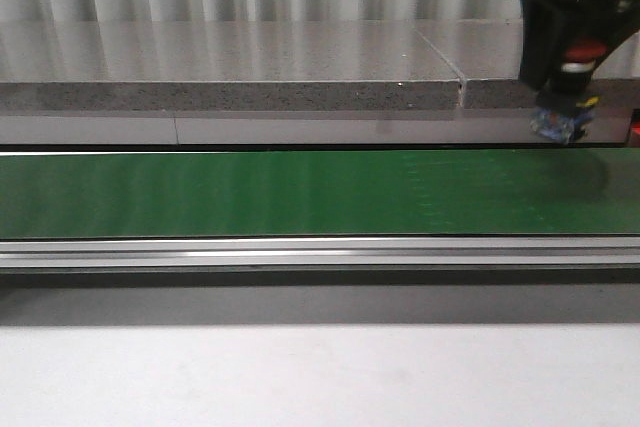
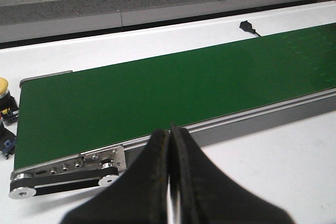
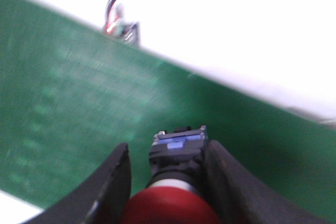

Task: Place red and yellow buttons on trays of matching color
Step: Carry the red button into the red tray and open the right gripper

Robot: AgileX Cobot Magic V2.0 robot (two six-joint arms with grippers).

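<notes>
One red button (image 3: 170, 203) is clamped in the right hand (image 1: 562, 97), held above the green belt (image 1: 300, 192): the carrying step. Left hand (image 2: 169, 182) is pressed together, empty. Next move requires the red tray, which is not clearly in view.

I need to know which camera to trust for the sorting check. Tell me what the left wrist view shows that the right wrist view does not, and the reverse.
Only the left wrist view shows the shut left gripper, a yellow button standing off the belt's end, the belt's end roller and a small black fitting on the white surface beyond the belt.

Only the right wrist view shows the red button gripped between the right gripper's fingers, its blue-and-black base pointing away from the camera, held over the belt.

Both show the green conveyor belt and the white surface beside it.
</notes>
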